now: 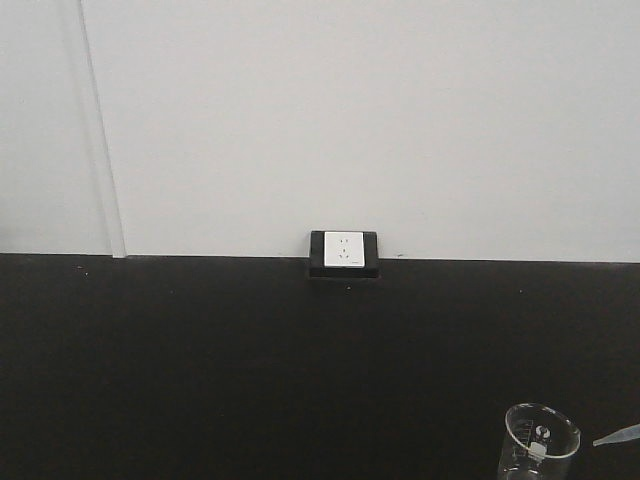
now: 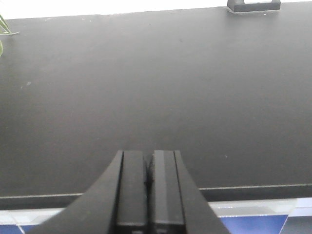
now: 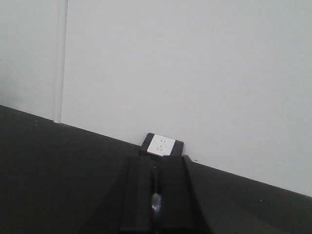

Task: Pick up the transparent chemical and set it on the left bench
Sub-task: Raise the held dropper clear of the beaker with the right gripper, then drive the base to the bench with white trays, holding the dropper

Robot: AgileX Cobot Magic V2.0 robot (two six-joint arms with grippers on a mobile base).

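My right gripper (image 3: 155,165) is shut on the transparent chemical, a slim translucent pipette. A short glassy piece of it (image 3: 156,201) shows between the jaws. In the front view only its pale tip (image 1: 617,434) pokes in at the lower right edge, just right of the beaker; the gripper itself is out of that frame. My left gripper (image 2: 149,155) is shut and empty, hovering over the near edge of a black counter (image 2: 146,87). The left bench is out of view.
A clear glass beaker with white markings (image 1: 541,441) stands at the counter's lower right. A white socket in black housing (image 1: 344,253) sits against the white wall at the back. Green leaf tips (image 2: 4,30) show at the far left.
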